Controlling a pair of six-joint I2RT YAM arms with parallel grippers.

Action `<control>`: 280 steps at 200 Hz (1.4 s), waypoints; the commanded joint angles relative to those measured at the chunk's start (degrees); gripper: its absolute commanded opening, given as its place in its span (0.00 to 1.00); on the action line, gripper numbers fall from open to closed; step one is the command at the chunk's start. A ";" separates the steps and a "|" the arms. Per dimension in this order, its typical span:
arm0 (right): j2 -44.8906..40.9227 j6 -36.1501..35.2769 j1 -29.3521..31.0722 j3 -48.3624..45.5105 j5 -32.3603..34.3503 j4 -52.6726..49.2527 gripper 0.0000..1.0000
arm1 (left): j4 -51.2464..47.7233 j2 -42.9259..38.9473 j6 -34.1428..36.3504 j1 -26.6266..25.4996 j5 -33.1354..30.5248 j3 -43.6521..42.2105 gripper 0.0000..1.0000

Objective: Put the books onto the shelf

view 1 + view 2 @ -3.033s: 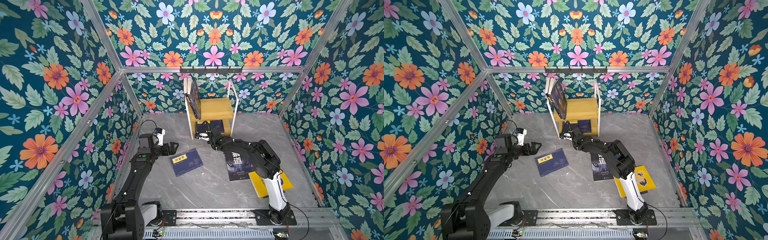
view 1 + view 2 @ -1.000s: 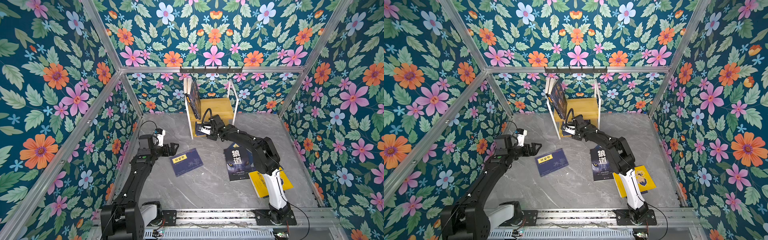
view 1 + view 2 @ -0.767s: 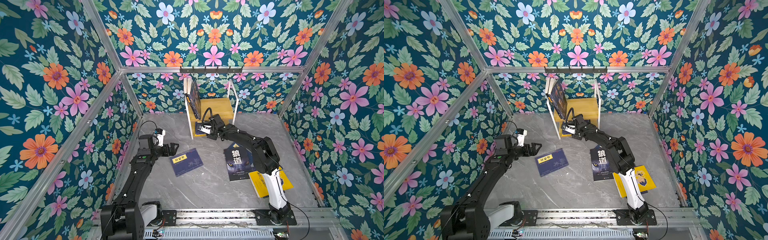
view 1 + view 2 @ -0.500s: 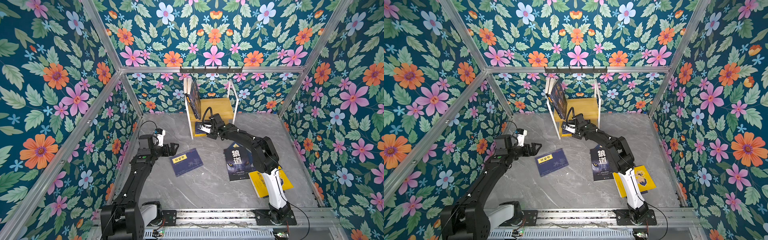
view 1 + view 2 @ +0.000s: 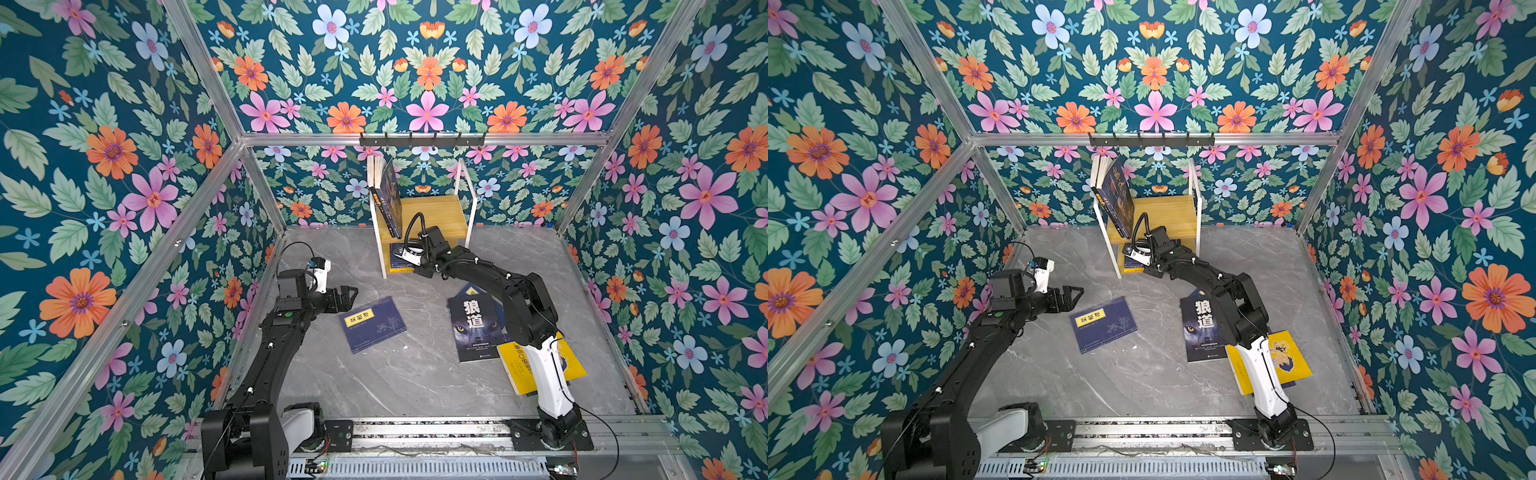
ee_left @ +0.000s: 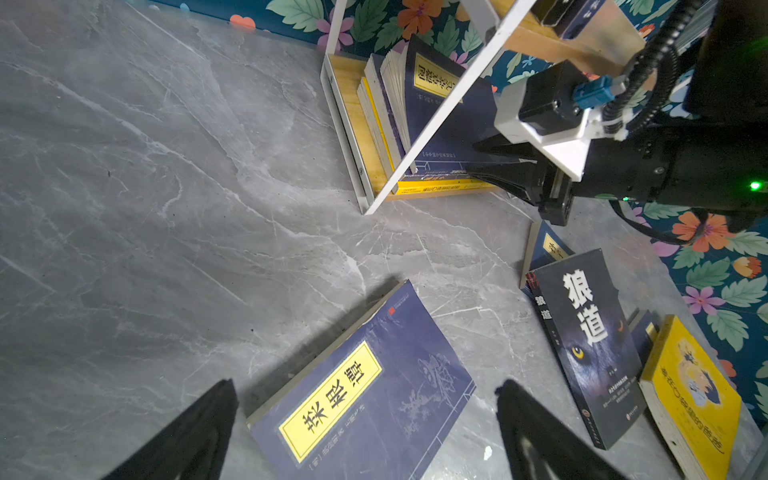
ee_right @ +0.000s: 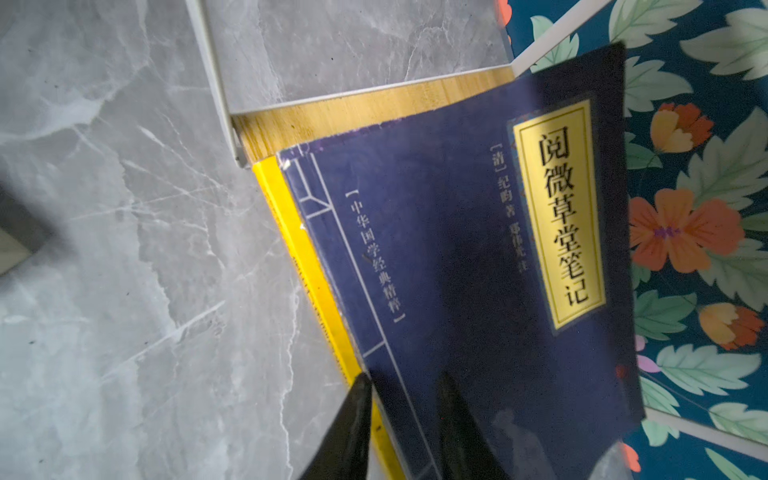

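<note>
The shelf [image 5: 436, 212] stands against the back wall, with dark books [image 5: 388, 195] leaning upright on its top board. My right gripper [image 7: 403, 380] reaches into the lower tier, part open at the spine edge of a navy book [image 7: 457, 249] with a yellow label. That book leans above a yellow book [image 7: 307, 270]. My left gripper [image 6: 363, 384] hangs open just above another navy book [image 5: 372, 324] lying flat on the floor. A black wolf-eyes book [image 5: 473, 328] and a yellow book [image 5: 1287, 357] lie on the right, partly under the right arm.
A further navy book [image 6: 548, 245] sticks out from under the wolf-eyes book. A black hook rail [image 5: 422, 139] runs above the shelf. Floral walls close in the grey marble floor [image 5: 374, 386] on three sides.
The right gripper's fingers have opened a little by the navy book's edge at the lower tier, and its wrist has shifted slightly. The left arm has stayed still.
</note>
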 commanded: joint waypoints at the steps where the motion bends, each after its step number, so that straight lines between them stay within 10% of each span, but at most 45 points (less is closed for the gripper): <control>1: -3.36 1.73 0.85 -2.27 -1.07 0.16 0.32 | 0.55 -0.17 0.04 0.12 -0.26 -0.02 0.99; 98: -23.12 17.79 8.56 -30.69 -7.63 8.62 0.51 | 0.47 1.81 -12.63 0.17 -3.43 -4.30 0.95; 280: -12.02 24.75 14.60 -35.95 -16.94 11.48 0.65 | 10.63 10.52 -25.63 0.15 -3.72 -16.10 0.81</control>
